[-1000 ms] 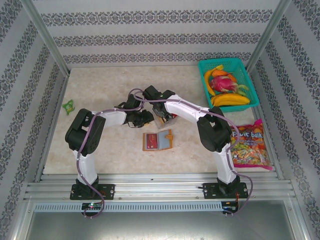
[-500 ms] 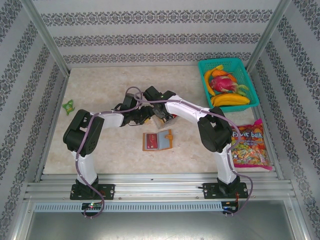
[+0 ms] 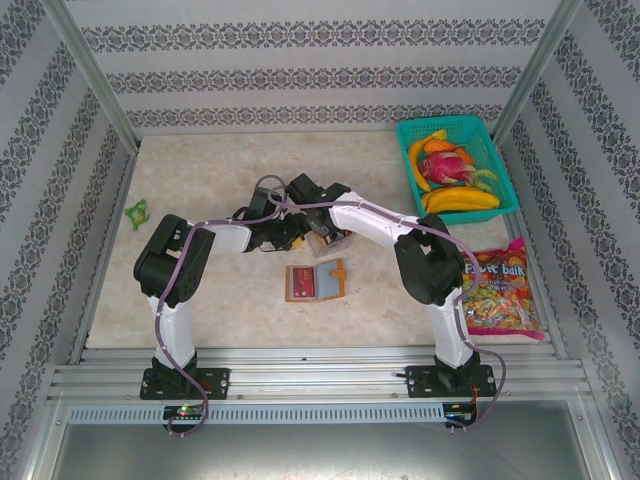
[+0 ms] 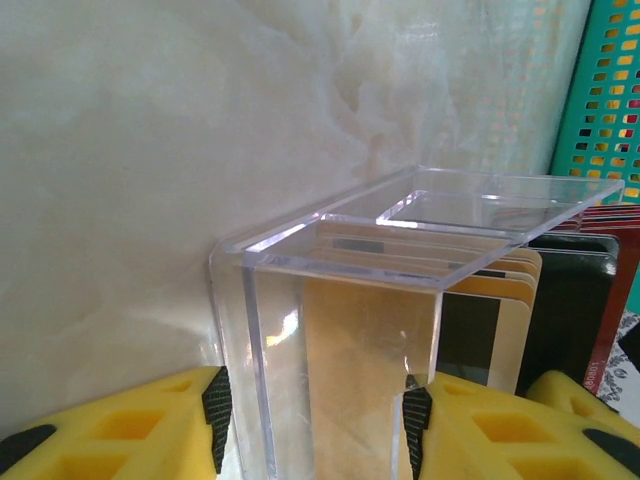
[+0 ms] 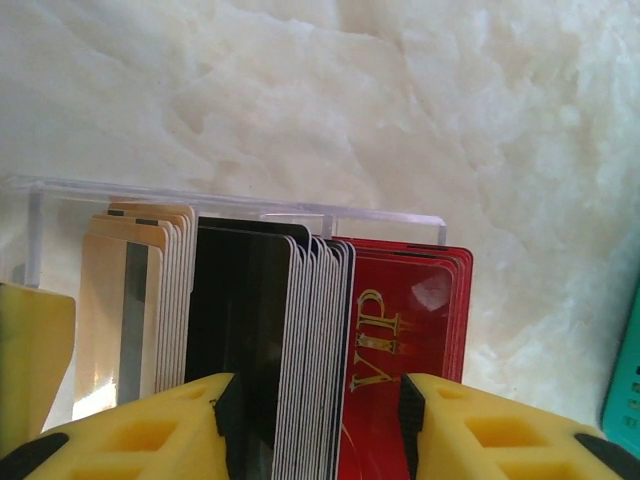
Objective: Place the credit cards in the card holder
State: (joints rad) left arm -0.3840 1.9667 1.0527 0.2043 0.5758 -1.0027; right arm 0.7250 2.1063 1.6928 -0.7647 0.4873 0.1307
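A pale cream table [image 3: 200, 300] with a marbled look forms the floor of a booth, closed on three sides by walls [image 3: 300, 80] papered in grey damask bands and framed by aluminium posts. At the far right stands a teal basket [image 3: 503, 170] holding bananas [image 3: 460, 200] and a dragon fruit [image 3: 447, 162]. Nearer on that side lies a candy bag [image 3: 497, 290], and a small green object [image 3: 136, 212] sits by the left wall. The card holder [image 3: 315, 281] lies open and flat at mid-table, its long axis running left to right with a slight tilt, inner slots up, one red card [image 3: 300, 283] in its left half. Just beyond it both arms meet at the clear plastic box [image 4: 350, 330]. Inside, the credit cards [image 5: 320, 330] stand on edge, packed face to face in a row along the box's length: tan cards [image 5: 115, 300] at one end, a black card [image 5: 240, 320] and pale ones in the middle, red VIP cards [image 5: 400, 330] at the other end. The left gripper [image 4: 318, 430] clasps one end of the box, its pads against the two opposite walls. The right gripper [image 5: 318, 420] has its fingers partway apart with the black, pale and red cards in the gap; whether the pads nip them cannot be told
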